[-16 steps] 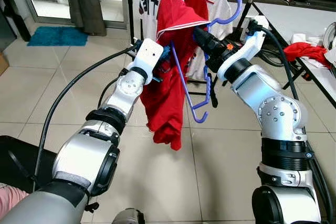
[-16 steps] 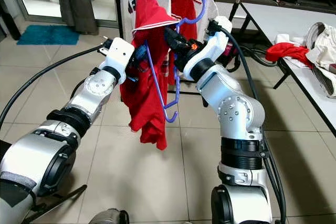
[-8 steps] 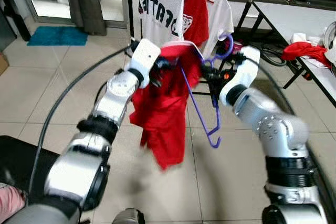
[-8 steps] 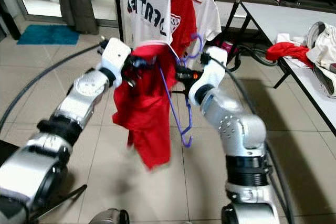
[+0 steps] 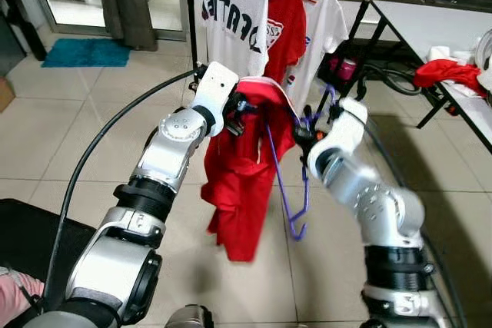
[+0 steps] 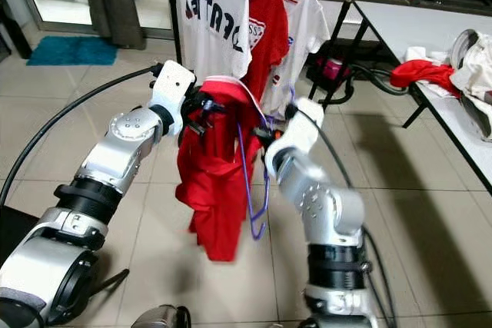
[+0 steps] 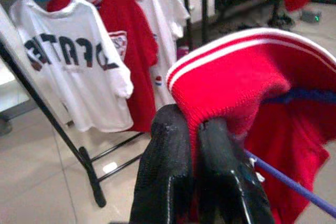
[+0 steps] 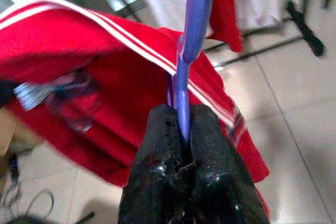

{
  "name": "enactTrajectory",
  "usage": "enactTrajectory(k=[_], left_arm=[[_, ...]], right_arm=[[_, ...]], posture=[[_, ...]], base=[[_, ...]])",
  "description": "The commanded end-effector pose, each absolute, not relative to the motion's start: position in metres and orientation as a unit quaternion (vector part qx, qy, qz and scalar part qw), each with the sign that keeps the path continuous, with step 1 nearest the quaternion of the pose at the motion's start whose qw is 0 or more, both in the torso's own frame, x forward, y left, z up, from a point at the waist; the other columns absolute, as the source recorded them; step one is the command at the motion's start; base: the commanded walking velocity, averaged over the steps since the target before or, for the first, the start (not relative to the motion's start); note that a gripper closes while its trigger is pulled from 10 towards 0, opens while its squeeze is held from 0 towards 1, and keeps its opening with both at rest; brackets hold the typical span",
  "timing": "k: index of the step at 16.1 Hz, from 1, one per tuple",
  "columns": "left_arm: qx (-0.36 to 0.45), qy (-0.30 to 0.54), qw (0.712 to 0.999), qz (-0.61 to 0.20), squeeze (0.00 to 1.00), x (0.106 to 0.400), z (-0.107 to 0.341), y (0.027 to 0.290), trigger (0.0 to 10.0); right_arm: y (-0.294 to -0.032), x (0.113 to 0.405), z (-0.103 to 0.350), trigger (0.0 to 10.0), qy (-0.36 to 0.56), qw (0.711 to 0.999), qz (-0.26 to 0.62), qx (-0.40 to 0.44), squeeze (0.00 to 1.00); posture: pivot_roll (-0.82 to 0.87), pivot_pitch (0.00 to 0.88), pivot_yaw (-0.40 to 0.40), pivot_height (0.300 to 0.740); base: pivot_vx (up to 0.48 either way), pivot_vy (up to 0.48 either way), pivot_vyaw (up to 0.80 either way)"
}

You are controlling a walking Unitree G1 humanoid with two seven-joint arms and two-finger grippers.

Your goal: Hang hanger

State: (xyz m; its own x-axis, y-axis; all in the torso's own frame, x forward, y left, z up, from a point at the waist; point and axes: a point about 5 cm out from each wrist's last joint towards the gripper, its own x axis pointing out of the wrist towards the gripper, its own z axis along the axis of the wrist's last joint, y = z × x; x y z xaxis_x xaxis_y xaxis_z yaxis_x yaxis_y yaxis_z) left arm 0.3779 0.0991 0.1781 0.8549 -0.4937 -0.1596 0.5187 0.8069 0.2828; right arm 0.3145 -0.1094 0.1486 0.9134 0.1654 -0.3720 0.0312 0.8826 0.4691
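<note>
Change vs earlier: you had your right arm lower than a second ago; the purple plastic hanger (image 5: pixel 286 182) dropped with it, and its hook, which was up by the rack, came down between the arms.
Left gripper (image 7: pixel 195 129): fingers were pinched together on the white-striped collar of the red fabric shirt (image 5: pixel 244 182).
Right gripper (image 8: pixel 179 116): fingers were clamped on the hanger's thin purple bar, just below its neck.
Hanger position: it hung tilted between the two arms with the shirt draped off it, in front of the black metal clothes rack (image 7: pixel 63 137), not on it.
Rack: it held a white lettered T-shirt (image 5: pixel 233 17), a red T-shirt (image 5: pixel 283 21) and another white one (image 5: pixel 319 24).
Wrist views: they showed you both grips close up; in the head views the fingertips were mostly buried in cloth.
Head views: they showed you the tiled floor (image 5: pixel 69 124) and a red cloth (image 5: pixel 448 74) on the white table (image 5: pixel 419 24) to the right.
</note>
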Motion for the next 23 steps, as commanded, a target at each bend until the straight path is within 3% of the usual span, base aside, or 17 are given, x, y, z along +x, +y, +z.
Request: enactTrajectory(k=[1,9,12,14,18,23], left_arm=[[0.173,0.02,0.944,-0.281,0.0,0.376,0.188,0.093,0.0],[0.223,0.073,0.892,-0.387,0.0,0.353,0.169,0.084,0.0],[0.216,0.092,0.878,-0.417,0.0,0.346,0.165,0.083,0.0],[0.191,0.095,0.872,-0.441,0.0,0.342,0.168,0.078,0.0],[0.061,0.106,0.843,-0.524,0.0,0.323,0.182,0.057,0.0],[0.01,0.136,0.799,-0.585,0.0,0.303,0.189,0.051,0.0]], right_arm=[[-0.125,0.316,0.15,10.0,0.19,0.95,-0.016,0.248,0.0],[-0.158,0.332,0.133,10.0,0.158,0.912,-0.197,0.323,0.0],[-0.157,0.351,0.146,10.0,0.11,0.907,-0.209,0.348,0.0],[-0.155,0.356,0.152,10.0,0.094,0.9,-0.211,0.37,0.0],[-0.152,0.367,0.161,10.0,0.06,0.876,-0.245,0.41,0.0],[-0.155,0.372,0.162,10.0,0.04,0.869,-0.261,0.419,0.0]], posture=[[-0.01,0.003,-0.015,0.74],[0.04,0.012,0.02,0.74],[0.06,0.033,0.044,0.74],[0.06,0.038,0.05,0.74],[0.07,0.048,0.065,0.74],[0.09,0.058,0.076,0.74]], base=[[0.0,0.0,0.0],[0.0,0.0,0.0],[0.0,0.0,0.0],[0.0,0.0,0.0],[0.0,0.0,0.0],[0.0,0.0,0.0]])
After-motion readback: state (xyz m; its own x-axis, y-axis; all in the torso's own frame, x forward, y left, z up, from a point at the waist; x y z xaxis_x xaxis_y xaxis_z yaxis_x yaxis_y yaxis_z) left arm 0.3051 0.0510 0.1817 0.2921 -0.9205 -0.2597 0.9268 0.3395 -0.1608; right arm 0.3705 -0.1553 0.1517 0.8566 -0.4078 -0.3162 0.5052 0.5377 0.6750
